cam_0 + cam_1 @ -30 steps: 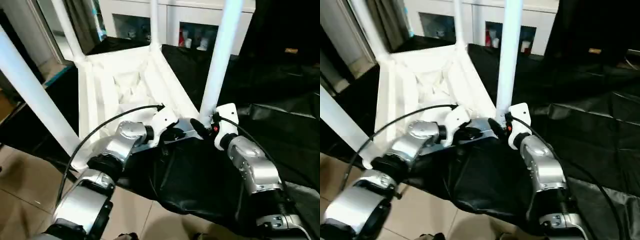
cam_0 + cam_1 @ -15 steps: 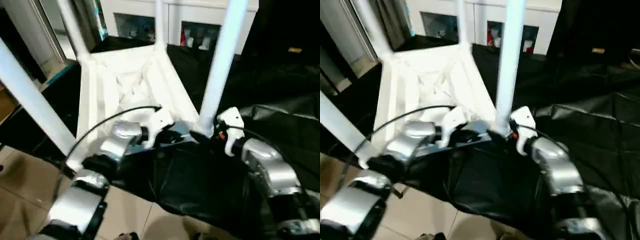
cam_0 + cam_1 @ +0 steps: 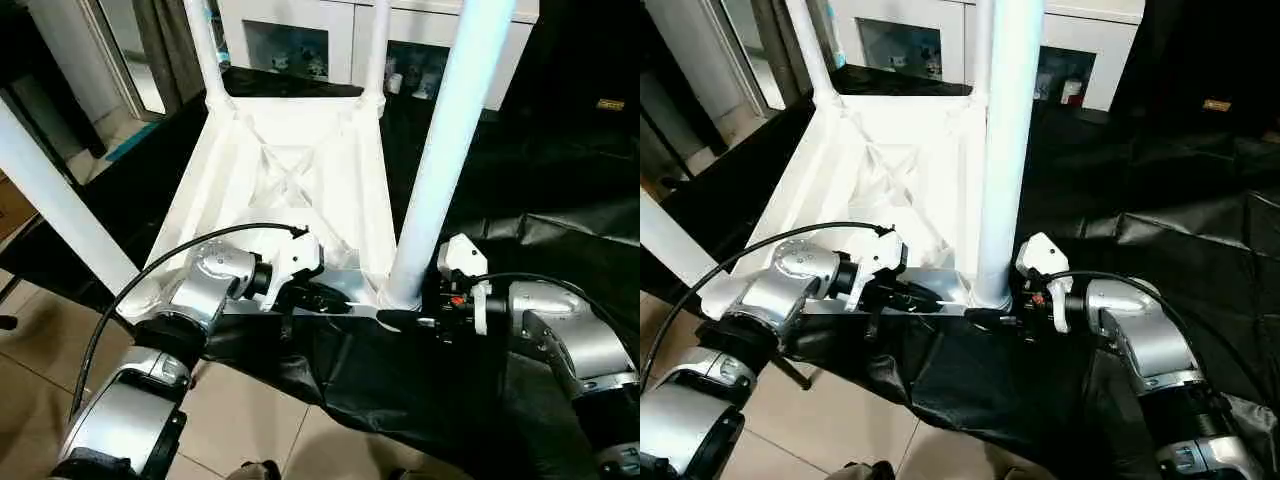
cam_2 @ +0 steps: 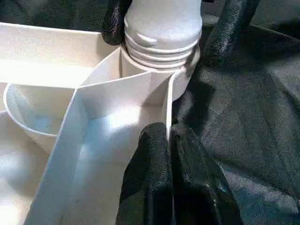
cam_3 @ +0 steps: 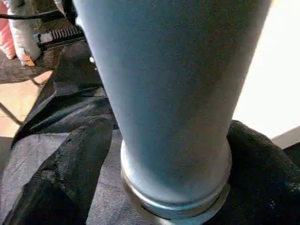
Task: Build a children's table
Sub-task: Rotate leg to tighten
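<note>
The children's table lies upside down, its ribbed white top [image 3: 290, 170] resting on black cloth with its legs pointing up. The near right leg [image 3: 450, 130] stands in its corner socket [image 4: 154, 70]. My left gripper [image 3: 325, 298] is shut on the top's thin near rim [image 4: 168, 105], just beside that socket. My right gripper [image 3: 992, 305] is open around the base of the near right leg, with a black finger [image 5: 70, 178] on each side of the tube. Another leg [image 3: 60, 200] rises at the near left, and two more [image 3: 205, 50] stand at the far corners.
Crumpled black cloth [image 3: 560, 180] covers the work surface to the right and in front. A white cabinet with glass doors [image 3: 300, 40] stands behind the table. Tiled floor [image 3: 40, 380] shows at the lower left. A black cable [image 3: 150, 270] arcs over my left forearm.
The head view has tilted and shifted. My right gripper's fingers have spread wider around the base of the near right leg. My left gripper keeps its hold on the rim.
</note>
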`<state>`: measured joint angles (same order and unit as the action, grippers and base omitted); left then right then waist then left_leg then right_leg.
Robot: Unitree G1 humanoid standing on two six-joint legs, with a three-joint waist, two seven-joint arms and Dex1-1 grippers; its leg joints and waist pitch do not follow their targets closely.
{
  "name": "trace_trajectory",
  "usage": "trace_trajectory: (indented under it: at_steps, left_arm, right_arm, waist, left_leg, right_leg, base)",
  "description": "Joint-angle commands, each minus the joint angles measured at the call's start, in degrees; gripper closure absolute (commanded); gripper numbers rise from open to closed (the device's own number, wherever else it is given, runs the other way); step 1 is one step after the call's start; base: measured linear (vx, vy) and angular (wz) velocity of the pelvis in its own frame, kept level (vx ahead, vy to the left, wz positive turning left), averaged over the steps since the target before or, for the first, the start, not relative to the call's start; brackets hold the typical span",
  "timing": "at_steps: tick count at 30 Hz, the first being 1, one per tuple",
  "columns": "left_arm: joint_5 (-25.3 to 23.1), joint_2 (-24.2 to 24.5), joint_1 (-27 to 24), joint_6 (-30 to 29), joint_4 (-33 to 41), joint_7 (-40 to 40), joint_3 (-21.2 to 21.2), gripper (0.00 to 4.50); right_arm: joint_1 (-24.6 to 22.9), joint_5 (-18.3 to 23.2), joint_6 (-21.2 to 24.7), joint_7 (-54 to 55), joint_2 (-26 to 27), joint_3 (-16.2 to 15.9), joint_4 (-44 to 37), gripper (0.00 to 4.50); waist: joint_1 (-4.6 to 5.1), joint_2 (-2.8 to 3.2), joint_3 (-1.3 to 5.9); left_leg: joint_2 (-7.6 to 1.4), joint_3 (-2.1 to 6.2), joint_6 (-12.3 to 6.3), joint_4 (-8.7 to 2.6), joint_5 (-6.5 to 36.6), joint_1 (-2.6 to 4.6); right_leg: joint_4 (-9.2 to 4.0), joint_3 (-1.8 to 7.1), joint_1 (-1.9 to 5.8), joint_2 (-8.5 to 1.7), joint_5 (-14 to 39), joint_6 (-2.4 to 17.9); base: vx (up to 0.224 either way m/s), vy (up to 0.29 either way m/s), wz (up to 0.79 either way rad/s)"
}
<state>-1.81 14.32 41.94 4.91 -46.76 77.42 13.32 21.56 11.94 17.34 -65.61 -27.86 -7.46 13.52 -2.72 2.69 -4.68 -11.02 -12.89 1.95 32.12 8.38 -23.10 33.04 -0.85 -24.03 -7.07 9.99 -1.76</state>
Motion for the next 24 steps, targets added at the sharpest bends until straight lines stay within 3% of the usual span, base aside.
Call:
trace_trajectory:
  at_steps: [1,8,11,15,16,17,18,19,21,22,24]
  left_arm:
    - [3.04,-0.13,-0.68,0.09,1.36,1.88,-1.0,4.5]
    - [2.36,-0.48,-0.23,0.61,0.48,-0.79,-1.32,4.5]
    - [0.93,-1.51,0.53,0.19,-1.03,-6.85,-1.98,4.5]
    - [0.51,-2.87,1.16,-0.54,-1.82,-11.2,-2.72,4.5]
    - [-0.43,-5.05,2.21,-1.38,-3.25,-16.88,-3.0,4.5]
    - [-0.62,-5.52,2.41,-1.58,-3.53,-17.81,-2.97,4.5]
    - [-0.75,-5.85,2.54,-1.72,-3.73,-18.45,-2.95,4.5]
    - [-0.95,-6.74,2.85,-2.07,-4.23,-20.09,-3.0,4.5]
    - [-1.4,-9.91,3.91,-2.93,-6.0,-25.15,-3.17,4.5]
    - [-1.47,-11.61,4.57,-3.18,-6.99,-28.14,-3.33,4.5]
    - [-1.3,-13.8,5.48,-3.17,-8.16,-31.4,-3.42,4.5]
  right_arm:
    - [-0.56,0.68,0.18,-0.87,-0.58,-1.3,-0.71,0.96]
    - [-1.1,0.59,0.26,0.16,0.69,-1.15,-0.69,1.54]
    - [-2.22,-0.89,1.23,7.47,4.19,-0.31,0.34,1.66]
    - [-2.14,-2.95,1.64,15.13,7.45,0.28,2.52,1.74]
    - [-1.18,-4.36,2.5,24.39,11.9,1.98,5.73,1.75]
    - [-0.92,-4.49,2.71,26.2,12.86,2.4,6.42,1.75]
    - [-0.75,-4.58,2.86,27.44,13.52,2.69,6.89,1.76]
    - [-0.19,-4.77,3.19,30.1,14.93,3.32,8.02,1.76]
    - [1.87,-5.2,3.58,37.96,19.32,5.13,11.55,1.76]
    - [2.8,-5.1,3.9,40.57,21.46,5.57,12.7,1.76]
    - [3.79,-5.76,3.16,41.78,23.66,4.34,13.27,1.76]
  waist:
    - [-0.09,-1.44,3.69]
    - [-0.27,-1.33,3.71]
    - [-0.23,-1.28,3.59]
    - [0.7,-1.42,3.3]
    - [0.91,-1.58,3.29]
    - [1.3,-1.41,3.18]
    - [1.55,-1.5,3.2]
    - [1.67,-1.37,3.1]
    - [2.12,-1.21,2.97]
    - [2.28,-0.88,2.98]
    - [2.52,-1.15,2.92]
  left_leg:
    - [-1.79,0.79,-5.61,-3.21,13.86,1.57]
    - [-1.79,0.76,-5.95,-3.14,13.4,1.61]
    - [-1.76,0.77,-5.33,-3.27,14.5,1.62]
    - [-1.56,1.05,-2.65,-3.76,18.54,1.6]
    - [-1.46,1.14,-2.39,-3.82,18.72,1.45]
    - [-1.41,1.14,-1.69,-3.94,19.98,1.59]
    - [-1.31,1.41,-0.73,-4.0,20.83,1.65]
    - [-1.33,1.5,-0.56,-4.18,21.0,1.57]
    - [-1.22,1.39,0.22,-4.07,23.53,2.16]
    - [-1.14,1.62,0.67,-4.17,23.71,2.01]
    - [-1.16,1.61,0.77,-4.31,25.2,2.16]
  right_leg:
    - [-3.21,0.37,2.37,-0.43,9.02,15.59]
    - [-3.15,0.32,2.36,-0.39,8.53,15.86]
    - [-3.37,0.36,2.15,-0.4,10.32,15.27]
    - [-4.02,0.4,1.87,-0.43,16.79,13.16]
    - [-4.08,0.37,1.97,-0.44,17.74,12.68]
    - [-4.38,0.43,1.52,-0.43,20.14,11.84]
    - [-4.53,0.31,1.58,-0.54,22.6,10.83]
    - [-4.73,0.34,1.63,-0.48,23.03,10.12]
    - [-5.11,0.43,0.78,-0.32,24.69,9.95]
    - [-4.94,0.32,1.04,-0.37,25.03,9.73]
    - [-5.38,0.31,0.83,-0.16,25.59,8.54]
  base:
    - [0.0,0.0,0.0]
    - [0.0,0.0,0.0]
    - [0.0,0.0,0.0]
    - [0.0,0.0,0.0]
    - [0.0,0.0,0.0]
    - [0.0,0.0,0.0]
    - [0.0,0.0,0.0]
    - [0.0,0.0,0.0]
    - [0.0,0.0,0.0]
    - [0.0,0.0,0.0]
    - [0.0,0.0,0.0]
